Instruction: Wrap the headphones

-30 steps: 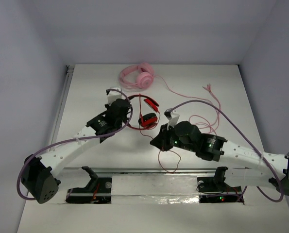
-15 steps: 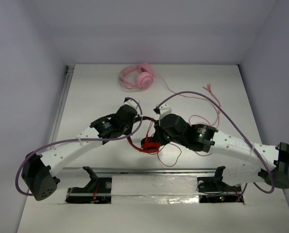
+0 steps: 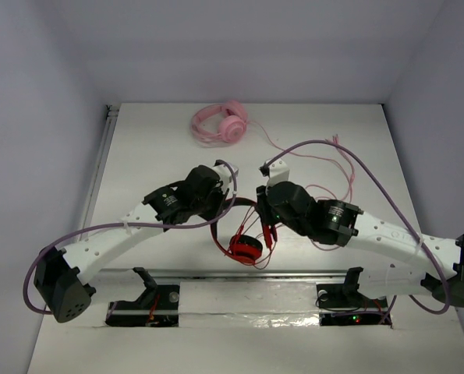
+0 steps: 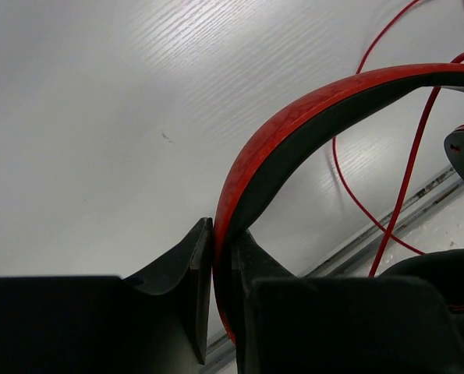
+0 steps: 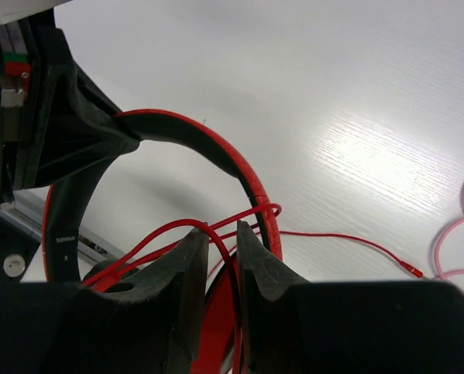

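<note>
The headphones have a black and red headband (image 3: 233,202) and a red ear cup (image 3: 245,248) that hangs low toward the near edge. My left gripper (image 3: 220,201) is shut on the headband (image 4: 309,117) and holds it off the table. My right gripper (image 3: 264,218) is just right of it, its jaws part open around the thin red cable (image 5: 169,227), which arches up between the fingers. The headband (image 5: 216,144) curves in front of the right fingers, and a cable loop crosses it. More red cable (image 4: 407,179) trails down to the table. The second ear cup shows just below my right gripper.
Pale pink headphones (image 3: 220,122) lie at the back of the table, and their pink cable (image 3: 325,167) loops across the right side behind my right arm. A metal rail (image 3: 239,274) runs along the near edge just below the ear cup.
The headphones have come toward the near edge and the red ear cup now hangs lower. My right gripper has swung in to the headband, then drawn up and right with the cable.
</note>
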You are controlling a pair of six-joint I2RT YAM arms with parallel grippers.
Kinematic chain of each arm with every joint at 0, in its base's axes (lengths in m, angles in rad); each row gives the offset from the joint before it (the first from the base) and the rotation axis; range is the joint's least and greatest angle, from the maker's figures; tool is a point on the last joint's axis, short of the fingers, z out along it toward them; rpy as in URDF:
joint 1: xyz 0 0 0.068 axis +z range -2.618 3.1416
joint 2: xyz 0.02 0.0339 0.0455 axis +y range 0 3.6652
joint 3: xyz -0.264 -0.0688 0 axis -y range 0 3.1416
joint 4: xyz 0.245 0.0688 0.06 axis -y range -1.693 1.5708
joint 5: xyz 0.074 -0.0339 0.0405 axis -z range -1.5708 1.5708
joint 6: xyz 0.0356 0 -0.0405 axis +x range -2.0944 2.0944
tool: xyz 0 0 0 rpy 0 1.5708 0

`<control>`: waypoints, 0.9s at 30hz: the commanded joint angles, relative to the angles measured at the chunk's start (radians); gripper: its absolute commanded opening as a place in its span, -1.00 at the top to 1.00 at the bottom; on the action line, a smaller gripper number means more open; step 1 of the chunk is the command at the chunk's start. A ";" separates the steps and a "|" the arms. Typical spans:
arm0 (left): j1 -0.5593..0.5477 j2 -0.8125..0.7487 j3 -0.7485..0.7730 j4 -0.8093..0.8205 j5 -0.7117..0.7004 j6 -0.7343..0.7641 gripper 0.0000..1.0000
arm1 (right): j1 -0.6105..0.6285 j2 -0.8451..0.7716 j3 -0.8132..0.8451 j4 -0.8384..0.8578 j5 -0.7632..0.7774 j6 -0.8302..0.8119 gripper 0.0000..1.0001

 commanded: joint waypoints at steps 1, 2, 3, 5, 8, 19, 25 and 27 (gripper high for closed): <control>0.005 -0.033 0.057 0.042 0.080 0.003 1.00 | 0.000 -0.021 0.027 0.036 0.083 -0.012 0.47; 0.016 -0.038 0.063 0.043 0.103 0.001 1.00 | 0.000 -0.024 0.015 0.038 0.104 -0.010 0.47; 0.025 -0.044 0.073 0.043 0.108 0.000 1.00 | 0.000 -0.030 0.009 0.036 0.117 -0.002 0.48; 0.039 -0.060 0.081 0.045 0.138 -0.002 1.00 | 0.000 -0.042 -0.013 0.045 0.157 0.024 0.48; 0.064 -0.070 0.097 0.036 0.143 -0.002 1.00 | 0.000 -0.073 -0.034 0.056 0.236 0.063 0.51; 0.127 -0.109 0.118 0.048 0.195 0.003 1.00 | 0.000 -0.122 -0.079 0.067 0.352 0.148 0.25; 0.163 -0.124 0.107 0.091 0.287 0.000 1.00 | 0.000 -0.160 -0.092 0.073 0.370 0.163 -0.08; 0.174 -0.133 0.109 0.111 0.321 -0.003 1.00 | 0.000 -0.156 -0.103 0.073 0.384 0.171 -0.08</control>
